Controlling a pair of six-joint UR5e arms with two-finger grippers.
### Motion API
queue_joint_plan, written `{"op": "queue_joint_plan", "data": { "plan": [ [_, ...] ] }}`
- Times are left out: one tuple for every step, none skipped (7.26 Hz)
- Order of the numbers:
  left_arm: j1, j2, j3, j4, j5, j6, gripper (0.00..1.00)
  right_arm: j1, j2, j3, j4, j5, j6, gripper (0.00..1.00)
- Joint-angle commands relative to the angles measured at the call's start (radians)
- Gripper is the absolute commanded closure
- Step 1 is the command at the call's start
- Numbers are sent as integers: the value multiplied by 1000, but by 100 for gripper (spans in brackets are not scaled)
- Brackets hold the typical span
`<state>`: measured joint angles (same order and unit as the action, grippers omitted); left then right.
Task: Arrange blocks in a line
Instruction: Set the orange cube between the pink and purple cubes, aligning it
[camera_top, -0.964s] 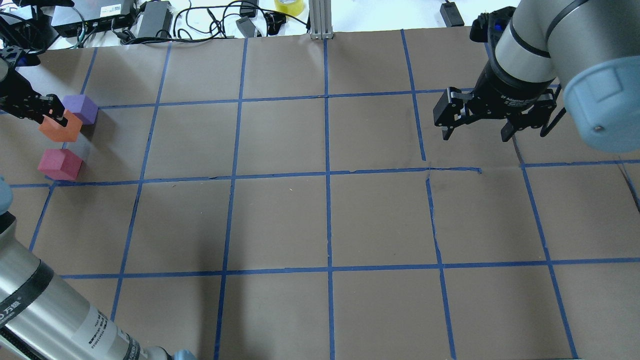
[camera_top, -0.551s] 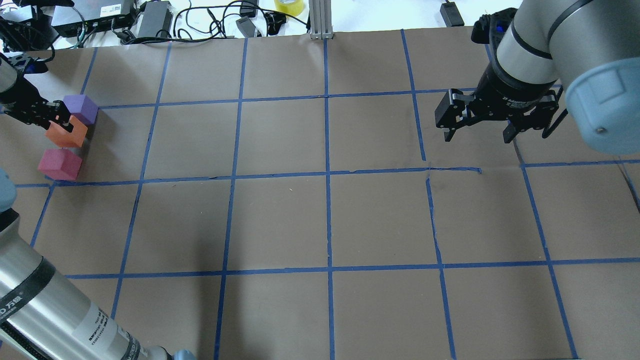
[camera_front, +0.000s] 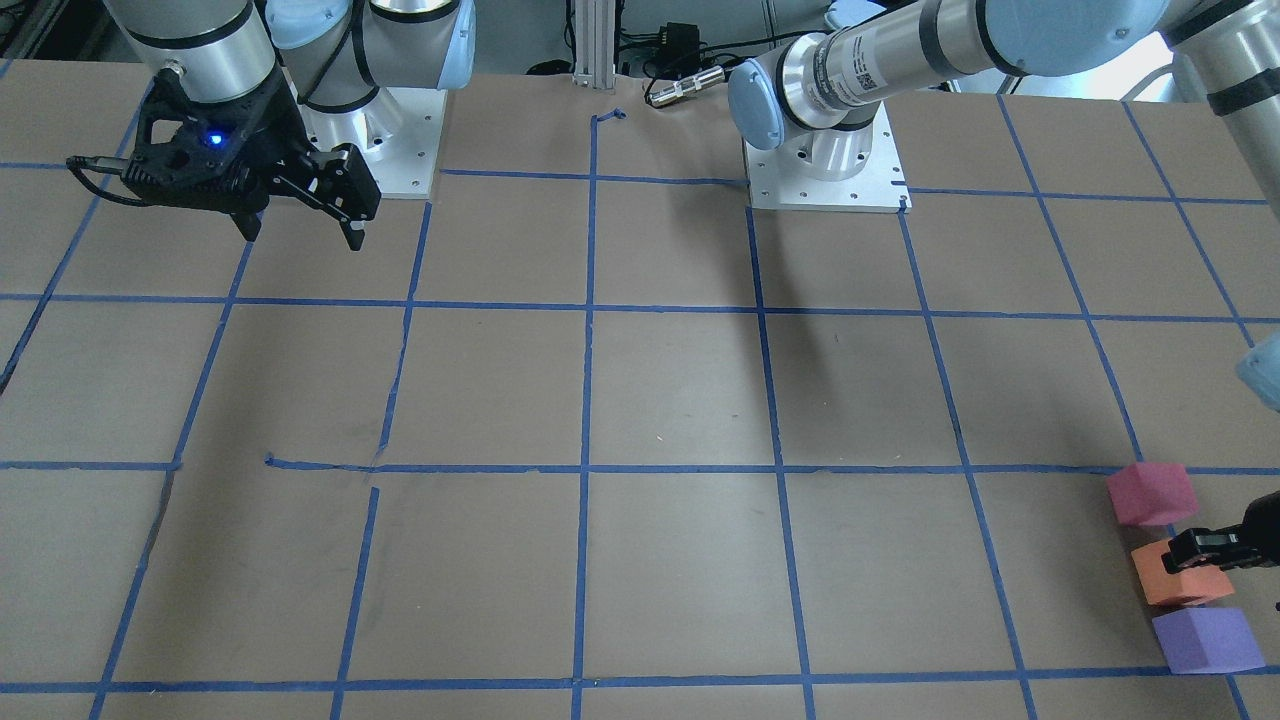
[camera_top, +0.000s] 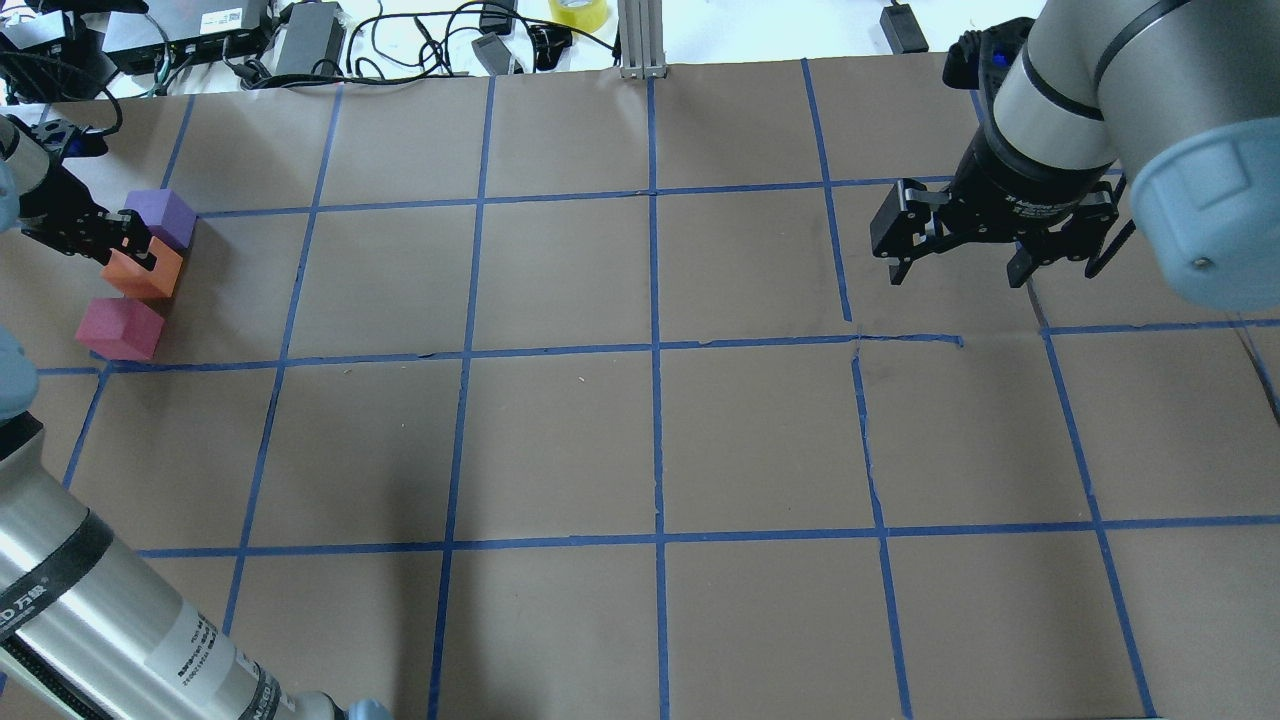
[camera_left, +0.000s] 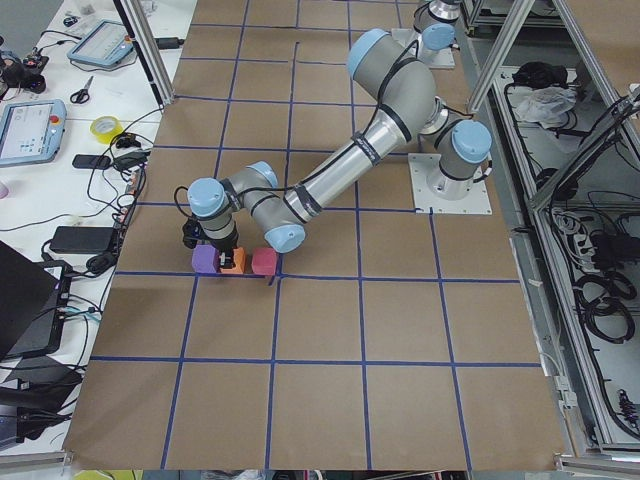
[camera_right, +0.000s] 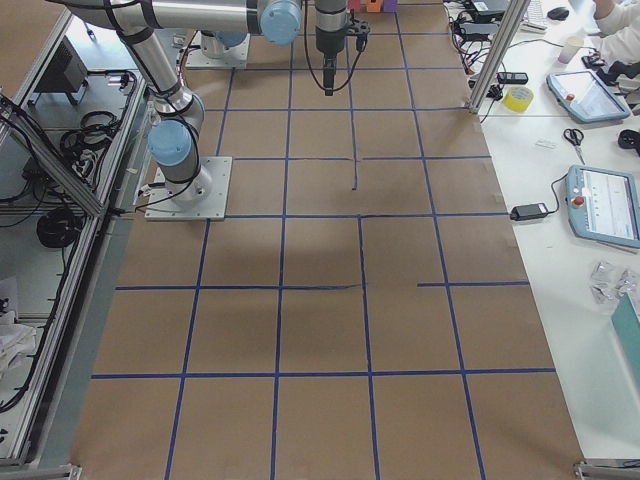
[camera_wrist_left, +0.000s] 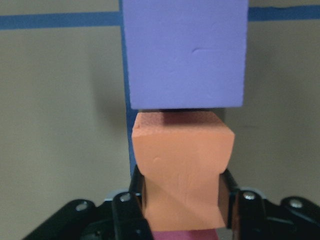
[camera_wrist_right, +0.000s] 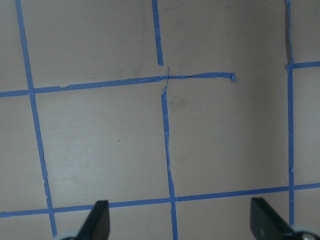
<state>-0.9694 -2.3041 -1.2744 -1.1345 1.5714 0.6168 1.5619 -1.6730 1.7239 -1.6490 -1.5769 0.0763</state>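
1. The left gripper (camera_wrist_left: 181, 202) is clamped on the orange block (camera_wrist_left: 182, 150), 1 finger pressed to each side. The foam bulges a little between them.
2. The right gripper (camera_top: 955, 270) is spread wide and holds nothing. It hovers over bare table (camera_top: 640, 440), well apart from the blocks.
3. Change: 1 s ago the orange block sat higher and nearer the table edge. Now it has come down and slid into the gap between the purple block (camera_wrist_left: 185, 52) and the pink-red block (camera_top: 120, 328). The right gripper has barely moved.
4. We judge the orange block is at or almost at its spot. The 3 blocks now lie in a rough row at the table's far left, purple farthest from the robot and pink-red nearest.
5. Orange sits just beside purple; we cannot tell if they touch. A small gap shows to pink-red.
6. What's left, in our view: let go and back off without nudging the row.
7. Count: 3 blocks (1 orange, 1 purple, 1 pink-red) and 2 grippers.
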Motion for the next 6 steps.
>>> {"op": "queue_joint_plan", "data": {
  "plan": [
    [0,3,-9,5,-4,1,100,0,-1,0,0,0,-1,0],
    [0,0,-11,15,-4,1,100,1,-2,0,-3,1,-1,0],
    [3,-4,-17,51,-10,12,63,0,-2,0,-2,0,-1,0],
    [5,-5,-17,62,-10,35,17,0,-1,0,-2,0,-3,0],
    [8,-5,-19,61,-11,35,6,0,-2,0,-3,0,-3,0],
    [8,0,-32,61,-13,34,0,-2,-2,0,-2,-2,-3,0]
  ]
}}
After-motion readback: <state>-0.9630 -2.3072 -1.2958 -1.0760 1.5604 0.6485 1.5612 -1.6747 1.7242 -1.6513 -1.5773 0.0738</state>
